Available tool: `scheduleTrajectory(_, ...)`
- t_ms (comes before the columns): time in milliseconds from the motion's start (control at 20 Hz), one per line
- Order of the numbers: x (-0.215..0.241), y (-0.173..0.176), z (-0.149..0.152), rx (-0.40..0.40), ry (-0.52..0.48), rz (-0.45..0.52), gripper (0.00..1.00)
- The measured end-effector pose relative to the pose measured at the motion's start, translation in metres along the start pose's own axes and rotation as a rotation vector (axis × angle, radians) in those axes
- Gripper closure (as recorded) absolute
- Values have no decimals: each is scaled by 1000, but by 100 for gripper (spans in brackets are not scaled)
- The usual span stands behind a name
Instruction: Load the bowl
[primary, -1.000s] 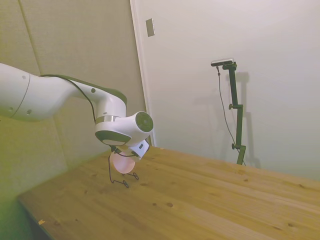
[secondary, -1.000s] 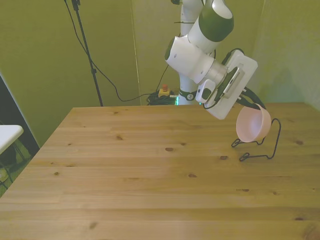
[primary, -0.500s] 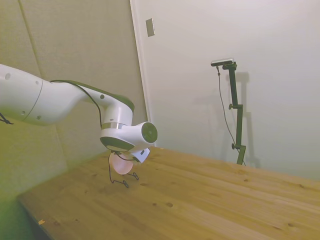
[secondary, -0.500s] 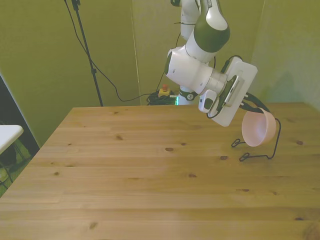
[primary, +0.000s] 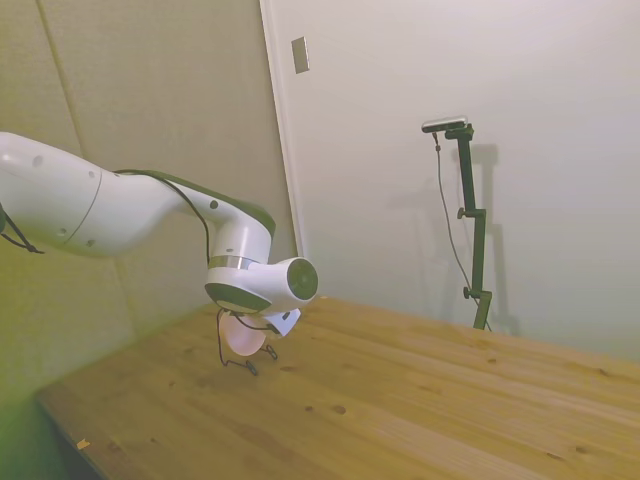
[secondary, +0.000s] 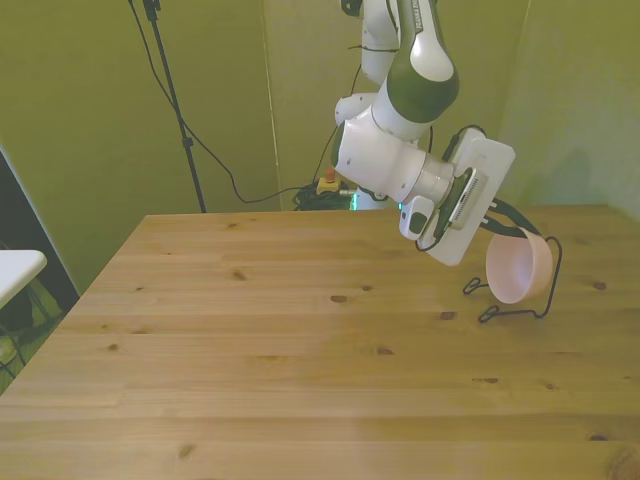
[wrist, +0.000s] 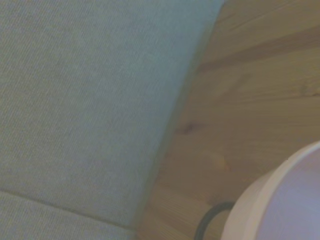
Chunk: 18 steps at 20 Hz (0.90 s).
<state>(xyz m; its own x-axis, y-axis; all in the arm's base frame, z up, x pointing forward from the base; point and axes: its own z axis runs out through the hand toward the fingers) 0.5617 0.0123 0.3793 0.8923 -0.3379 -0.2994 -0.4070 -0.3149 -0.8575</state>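
The long wooden plank table is the largest thing in view, and on it stands one thin black wire stand, near the edge at the front view's right. The single white Franka arm bends down over that corner, its gripper at the stand's top. One small pale pink round plastic bowl hangs tipped on its side just below the gripper, its back against the wire loop, its open hollow holding nothing. The dark fingers reach the bowl's upper rim and are clamped on it. The wrist view shows a blurred curve of bowl over table.
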Motion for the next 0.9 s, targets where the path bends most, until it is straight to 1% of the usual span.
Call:
scheduleTrajectory(600,1,11,1,7,4,28,100)
scheduleTrajectory(650,1,12,1,7,4,30,0)
scheduleTrajectory(900,2,15,4,5,1,35,0)
